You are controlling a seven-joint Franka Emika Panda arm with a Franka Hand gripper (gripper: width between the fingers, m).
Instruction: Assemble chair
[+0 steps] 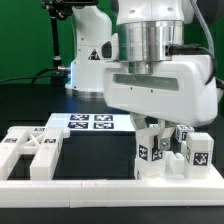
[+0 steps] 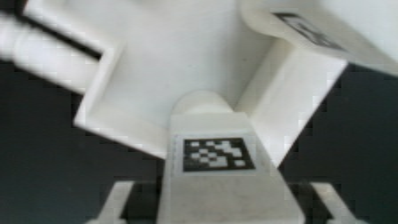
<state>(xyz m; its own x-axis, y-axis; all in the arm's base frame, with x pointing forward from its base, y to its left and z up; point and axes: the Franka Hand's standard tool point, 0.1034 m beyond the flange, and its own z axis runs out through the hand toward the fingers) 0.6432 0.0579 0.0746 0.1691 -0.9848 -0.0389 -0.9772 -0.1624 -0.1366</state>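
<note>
While the gripper (image 1: 151,138) pinches the upright tagged leg (image 1: 147,160) beside the border rail (image 1: 90,184), a turn in place is advisable, lest it knock the neighbouring parts (image 1: 196,152).

light: bright, even | exterior: sharp | wrist: soft, overexposed whites

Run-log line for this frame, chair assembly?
phase: grasp | gripper: straddling white tagged plastic chair part, grip unconfirmed | white notched plastic piece: apart, exterior view's left | white tagged plastic cube: exterior view's right
</note>
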